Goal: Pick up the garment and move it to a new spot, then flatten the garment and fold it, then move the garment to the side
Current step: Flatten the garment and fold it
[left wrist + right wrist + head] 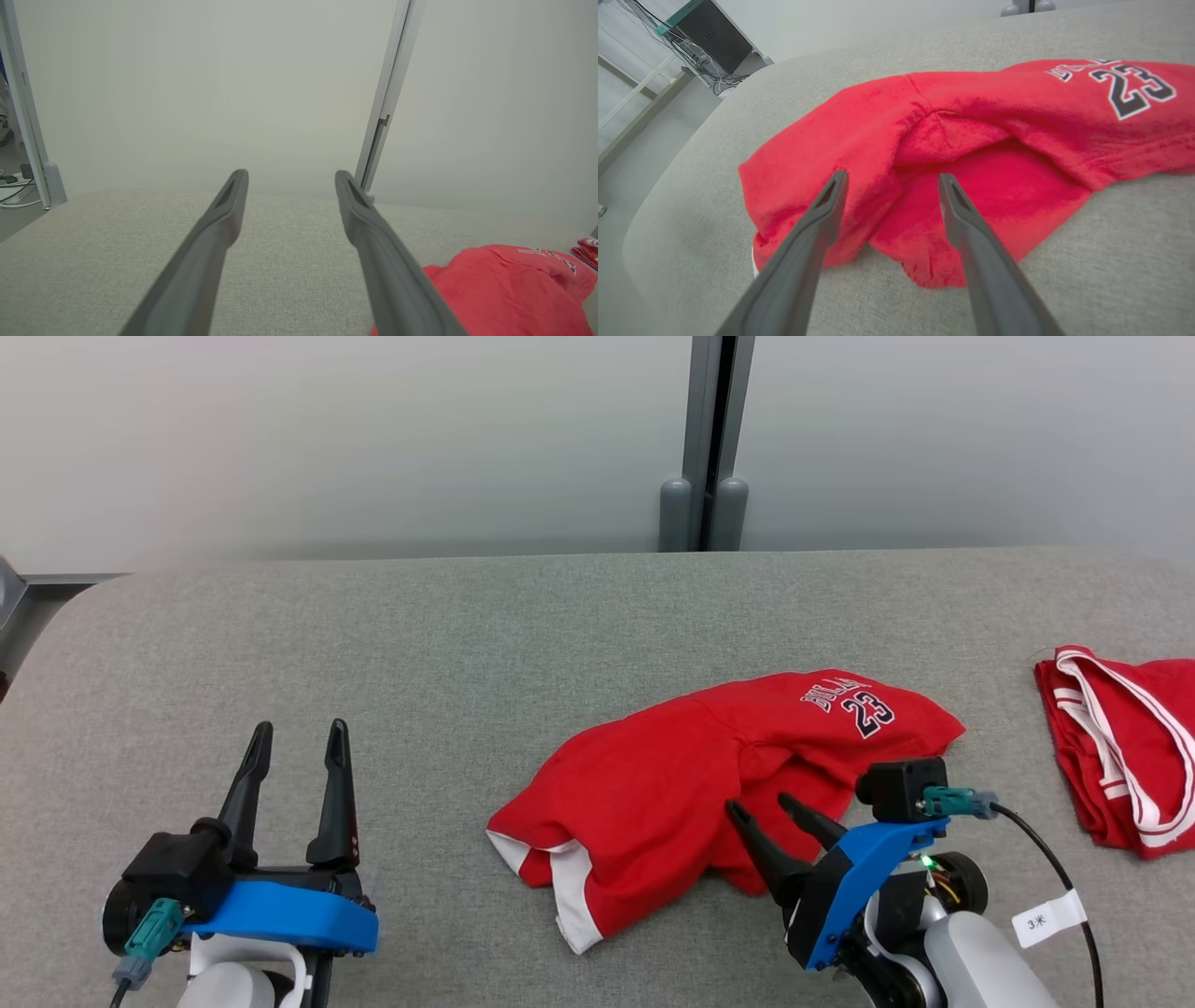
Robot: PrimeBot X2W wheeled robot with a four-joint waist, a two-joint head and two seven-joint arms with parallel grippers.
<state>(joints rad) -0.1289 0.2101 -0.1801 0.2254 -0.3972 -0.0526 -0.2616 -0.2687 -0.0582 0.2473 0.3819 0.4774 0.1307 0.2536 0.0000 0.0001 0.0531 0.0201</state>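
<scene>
- Here, the red garment [672,784] is seen crumpled on the grey table [448,635], right of centre.
- The right gripper [761,805] is held spread at its near edge, empty.
- The left gripper [301,728] is spread, well apart.

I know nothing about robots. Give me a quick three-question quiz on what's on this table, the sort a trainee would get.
1. True or false: the right gripper is shut on the red garment.
2. Which number is printed on that garment? A) 32 B) 23 C) 7
3. How many red pieces of clothing lie on the table?

Key
1. False: its jaws stand open, with the fingers at the garment's near edge.
2. B.
3. Two: a striped garment lies apart at the right.
</scene>
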